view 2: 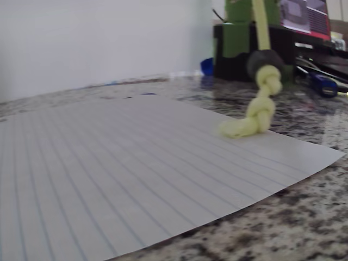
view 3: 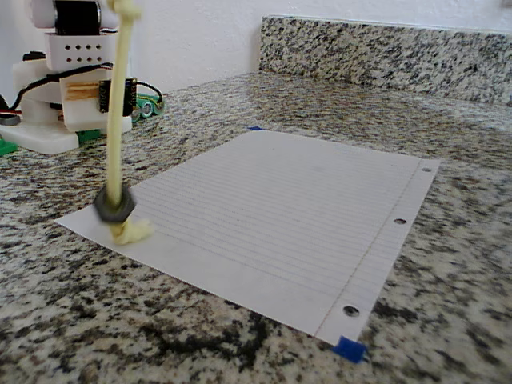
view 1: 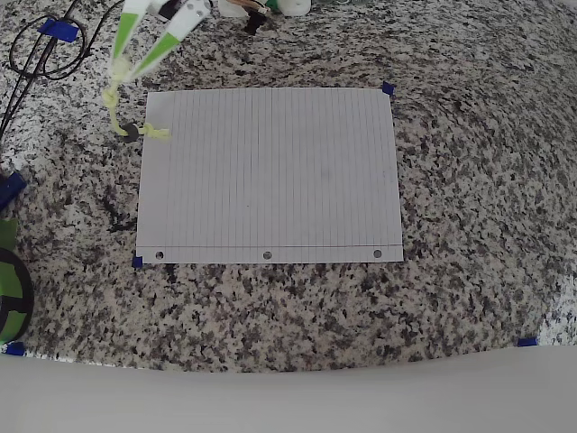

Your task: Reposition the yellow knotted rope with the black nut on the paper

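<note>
While the green-and-white gripper (view 1: 115, 74) pinches its upper end, the thin yellow knotted rope (view 3: 118, 120) hangs below, small black nut (view 3: 113, 205) resting above the lower knot at the white lined paper's (view 1: 270, 171) corner.

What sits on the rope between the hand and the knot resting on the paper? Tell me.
The black nut, threaded on the yellow knotted rope just above the lower knot; the fixed view shows it. That knot rests at the paper's corner.

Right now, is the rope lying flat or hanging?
Hanging: the rope runs straight up, its lower knot touching the paper corner, the nut resting above that knot.
</note>
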### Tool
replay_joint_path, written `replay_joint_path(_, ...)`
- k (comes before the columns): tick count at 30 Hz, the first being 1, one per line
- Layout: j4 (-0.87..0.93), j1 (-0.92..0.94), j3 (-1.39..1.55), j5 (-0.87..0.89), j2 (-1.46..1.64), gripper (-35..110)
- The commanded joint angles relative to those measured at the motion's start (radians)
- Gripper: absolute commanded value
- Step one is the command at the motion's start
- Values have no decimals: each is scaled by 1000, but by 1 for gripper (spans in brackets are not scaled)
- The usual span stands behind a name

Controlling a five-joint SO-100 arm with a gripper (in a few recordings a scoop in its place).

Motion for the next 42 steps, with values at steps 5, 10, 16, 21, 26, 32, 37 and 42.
replay_joint_path(5, 215, -235, 0, 84, 146, 0)
replay_joint_path(10, 442, -434, 18, 81, 219, 0)
replay_joint_path(16, 640, -563, 71, 21, 238, 0)
replay_joint_path(21, 672, -649, 95, -112, 238, 0)
replay_joint_path(26, 669, -716, 106, -222, 236, 0)
replay_joint_path(32, 612, -776, 126, -364, 239, 0)
replay_joint_path(37, 534, -788, 141, -499, 247, 0)
replay_joint_path(42, 538, -788, 172, -531, 270, 0)
